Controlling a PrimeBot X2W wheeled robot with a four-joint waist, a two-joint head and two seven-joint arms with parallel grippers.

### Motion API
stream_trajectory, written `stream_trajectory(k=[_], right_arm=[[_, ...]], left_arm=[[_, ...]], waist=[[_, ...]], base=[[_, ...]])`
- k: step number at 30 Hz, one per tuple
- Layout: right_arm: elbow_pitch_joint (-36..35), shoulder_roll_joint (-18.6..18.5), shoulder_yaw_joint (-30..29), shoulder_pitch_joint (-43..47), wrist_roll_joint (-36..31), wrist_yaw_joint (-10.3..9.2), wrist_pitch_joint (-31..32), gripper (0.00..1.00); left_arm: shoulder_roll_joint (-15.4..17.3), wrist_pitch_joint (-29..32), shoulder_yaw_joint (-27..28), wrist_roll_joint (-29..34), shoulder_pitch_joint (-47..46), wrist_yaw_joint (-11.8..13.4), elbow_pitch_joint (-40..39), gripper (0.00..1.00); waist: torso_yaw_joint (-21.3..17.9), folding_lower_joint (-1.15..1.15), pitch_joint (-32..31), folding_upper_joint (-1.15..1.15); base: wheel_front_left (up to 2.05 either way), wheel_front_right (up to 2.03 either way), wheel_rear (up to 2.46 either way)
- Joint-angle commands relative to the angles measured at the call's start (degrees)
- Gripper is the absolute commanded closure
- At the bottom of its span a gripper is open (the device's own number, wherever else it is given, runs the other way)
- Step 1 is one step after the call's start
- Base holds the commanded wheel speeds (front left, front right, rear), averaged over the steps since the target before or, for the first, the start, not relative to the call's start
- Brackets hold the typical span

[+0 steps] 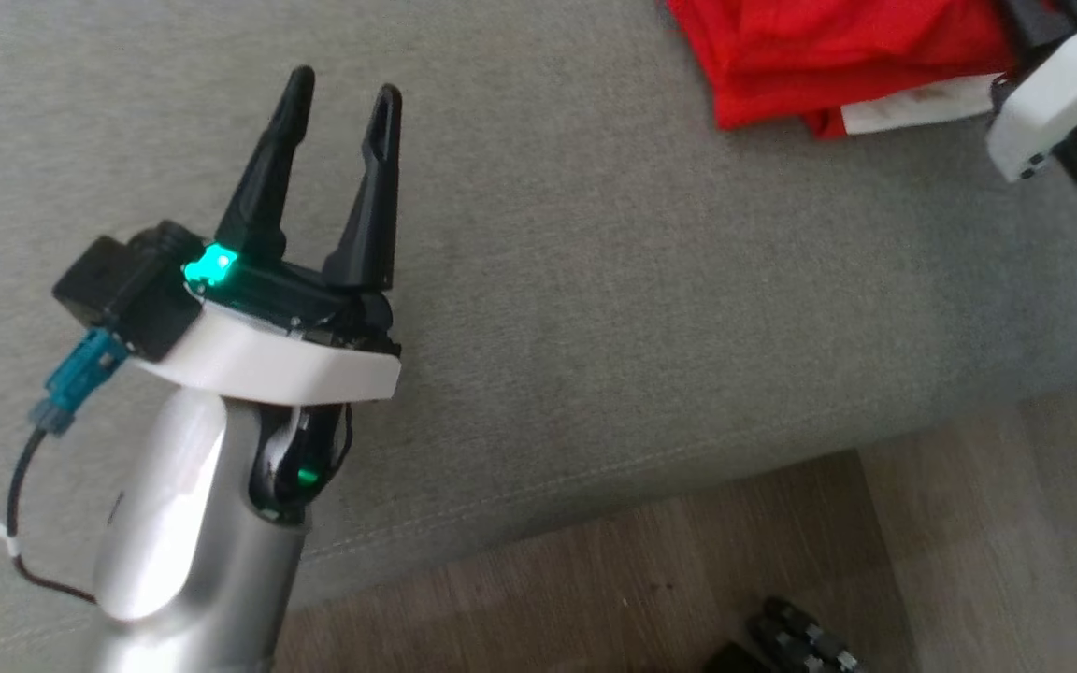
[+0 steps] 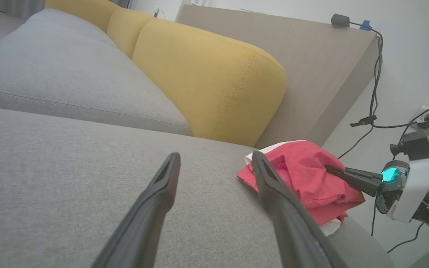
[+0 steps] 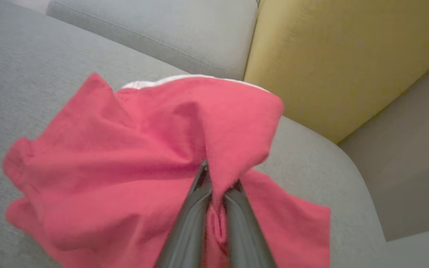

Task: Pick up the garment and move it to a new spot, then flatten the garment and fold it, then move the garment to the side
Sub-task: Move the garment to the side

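Grey sofa seat (image 1: 595, 280), yellow cushion (image 2: 207, 74) behind. Red garment (image 1: 828, 56) bunched at 1 o'clock, pinched tight in right end effector (image 3: 219, 176). Left end effector (image 1: 344, 89) at 10 o'clock, spread wide, gripping nothing.

The garment (image 3: 125, 149) is soft matt cloth, the sofa seat (image 1: 641, 280) coarse woven fabric, the floor (image 1: 641, 579) matt wood grain, the forearm (image 1: 165, 523) glossy silver.

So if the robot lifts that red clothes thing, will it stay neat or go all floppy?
Probably floppy: the red garment bunches into soft folds where the right gripper pinches it. It looks thin, so it is likely light. On the fabric sofa seat it would likely drag and crumple rather than slide.
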Motion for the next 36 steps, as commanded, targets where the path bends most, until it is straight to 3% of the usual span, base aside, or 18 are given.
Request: stream_trajectory(k=[1,13,14,15,26,29,36], right_arm=[[-1.7,-1.7,-1.0,-0.4,0.6,0.35,0.2,1.0],[-0.9,-1.5,-7.8,1.6,-1.8,0.35,2.2,1.0],[-0.9,-1.3,-8.2,1.7,-2.0,0.35,2.5,0.58],[-0.9,-1.0,-8.7,1.9,-2.1,0.35,2.7,0.0],[-2.8,0.8,-13.4,3.0,-2.8,0.35,4.7,0.0],[-5.2,1.5,-15.0,2.8,-5.3,0.35,2.2,0.0],[-10.8,8.3,-18.3,7.1,-8.1,0.35,-2.8,0.0]], left_arm=[[1.1,-0.3,1.5,0.5,-1.7,-0.4,-2.2,0.0],[1.7,-0.3,0.7,0.2,-3.6,-0.4,-1.7,0.0],[1.8,-0.3,0.6,0.2,-3.8,-0.4,-1.6,0.0],[1.8,-0.3,0.6,0.1,-3.9,-0.4,-1.5,0.0],[1.0,-0.3,1.6,-0.6,-3.1,-0.4,-0.8,0.0],[0.5,-0.3,2.3,-0.7,-2.3,-0.4,-0.9,0.0],[-0.9,-0.3,4.2,-1.3,0.9,-0.4,-1.2,0.0]], waist=[[-1.6,-0.01,1.8,0.0],[-2.3,-0.01,4.1,0.0],[-2.2,-0.01,4.1,0.0],[-2.1,-0.01,4.1,0.0],[-0.7,-0.01,0.5,0.0],[0.3,-0.01,-1.7,0.0],[4.8,-0.01,-8.4,0.0]], base=[[0.0,0.0,0.0],[0.0,0.0,0.0],[0.0,0.0,0.0],[0.0,0.0,0.0],[0.0,0.0,0.0],[0.0,0.0,0.0],[0.0,0.0,0.0]])
